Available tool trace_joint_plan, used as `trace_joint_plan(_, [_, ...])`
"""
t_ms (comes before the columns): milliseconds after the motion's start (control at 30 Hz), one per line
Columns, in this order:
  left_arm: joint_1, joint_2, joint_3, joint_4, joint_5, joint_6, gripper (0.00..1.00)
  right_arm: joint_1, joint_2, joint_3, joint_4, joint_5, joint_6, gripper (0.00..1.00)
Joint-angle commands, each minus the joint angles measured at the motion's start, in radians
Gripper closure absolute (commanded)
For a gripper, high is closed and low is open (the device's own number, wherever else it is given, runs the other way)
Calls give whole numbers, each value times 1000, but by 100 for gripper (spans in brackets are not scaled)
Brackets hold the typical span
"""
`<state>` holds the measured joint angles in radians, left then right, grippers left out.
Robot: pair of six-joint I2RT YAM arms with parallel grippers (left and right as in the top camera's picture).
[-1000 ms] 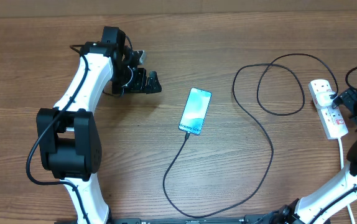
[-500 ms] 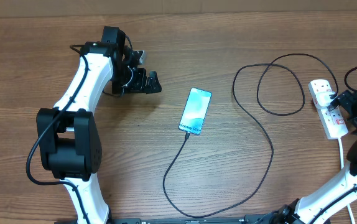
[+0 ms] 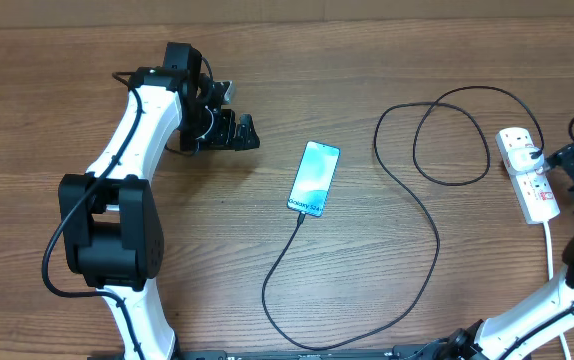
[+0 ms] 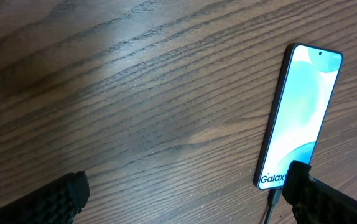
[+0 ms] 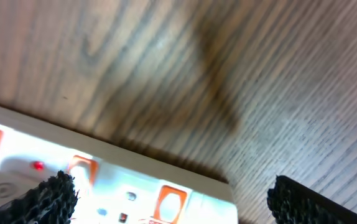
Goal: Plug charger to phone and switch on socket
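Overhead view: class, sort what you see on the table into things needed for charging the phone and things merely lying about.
Belongs to the job:
- phone
- charger, the thin black looping cable
- socket, the white power strip
- white cord trailing from the socket

Just there:
- wooden table itself

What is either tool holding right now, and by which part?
Nothing is held. The left tool is open and empty beside the phone. The right tool is open by the socket, not closed on it.
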<state>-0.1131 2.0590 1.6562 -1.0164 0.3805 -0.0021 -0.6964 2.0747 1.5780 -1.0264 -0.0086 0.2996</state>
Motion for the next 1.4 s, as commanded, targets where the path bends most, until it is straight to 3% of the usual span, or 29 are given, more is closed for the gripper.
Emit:
trace_joint_plan(0, [2, -29, 11, 0, -3, -13, 0, 4, -45, -6, 18, -42, 6, 0])
trace_joint_plan(800, [2, -29, 11, 0, -3, -13, 1, 30, 21, -11, 1, -27, -20, 0])
trace_joint_plan(1067, [2, -29, 11, 0, -3, -13, 1, 30, 21, -117, 91, -27, -19, 0])
trace_joint_plan(1367, [2, -29, 11, 0, -3, -13, 0, 30, 21, -119, 64, -28, -20, 0])
